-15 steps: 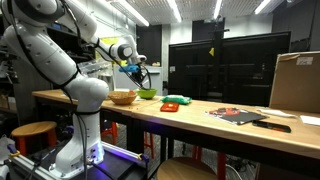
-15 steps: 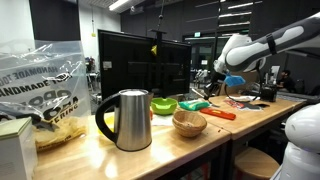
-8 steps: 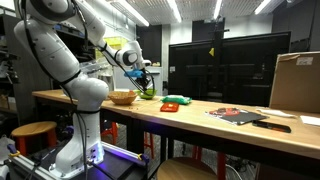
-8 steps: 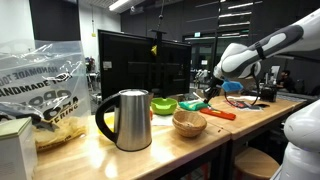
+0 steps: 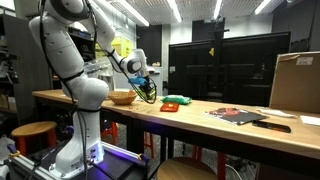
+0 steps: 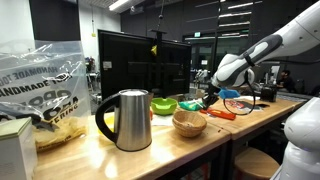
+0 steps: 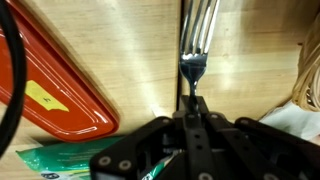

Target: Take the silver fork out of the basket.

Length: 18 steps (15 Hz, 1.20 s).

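Gripper point(image 7: 193, 108) clamped on the fork point(image 7: 197, 40) handle in wrist view, tines over the table point(image 7: 120, 45), basket point(image 7: 311, 75) rim at right edge. In both exterior views we see the gripper point(image 5: 148, 92) point(image 6: 210, 99) low, beside the basket point(image 5: 124, 97) point(image 6: 189, 123)

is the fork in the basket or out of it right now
Out. In the wrist view the tool grips the silver fork by its handle over bare tabletop, with the basket off to one side.

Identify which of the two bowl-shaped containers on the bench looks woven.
The basket beside the kettle: it is tan-yellow with a woven look, whereas the green bowl further back is plain bright green.
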{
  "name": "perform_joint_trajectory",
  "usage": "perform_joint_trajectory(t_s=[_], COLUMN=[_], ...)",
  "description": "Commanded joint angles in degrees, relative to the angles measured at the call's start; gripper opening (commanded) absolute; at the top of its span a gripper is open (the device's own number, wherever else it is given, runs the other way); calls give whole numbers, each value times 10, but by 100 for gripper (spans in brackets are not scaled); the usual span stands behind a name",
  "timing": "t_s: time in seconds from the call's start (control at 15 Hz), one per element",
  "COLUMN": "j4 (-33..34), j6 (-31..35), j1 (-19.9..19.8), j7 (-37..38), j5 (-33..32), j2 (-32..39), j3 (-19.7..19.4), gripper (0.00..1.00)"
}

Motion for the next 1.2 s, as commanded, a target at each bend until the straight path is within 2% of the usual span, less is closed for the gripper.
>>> perform_joint_trajectory(t_s=[0.0,1.0,1.07,1.13], j4=[1,1,1,1], j6=[30,56,55,56], j1=[12,53,54,56], j7=[-14,-56,-57,-57], j5=[20,84,86,87], j2=[29,67,68,68], j3=[-14,-46,-46,-47], gripper=[1,1,29,29])
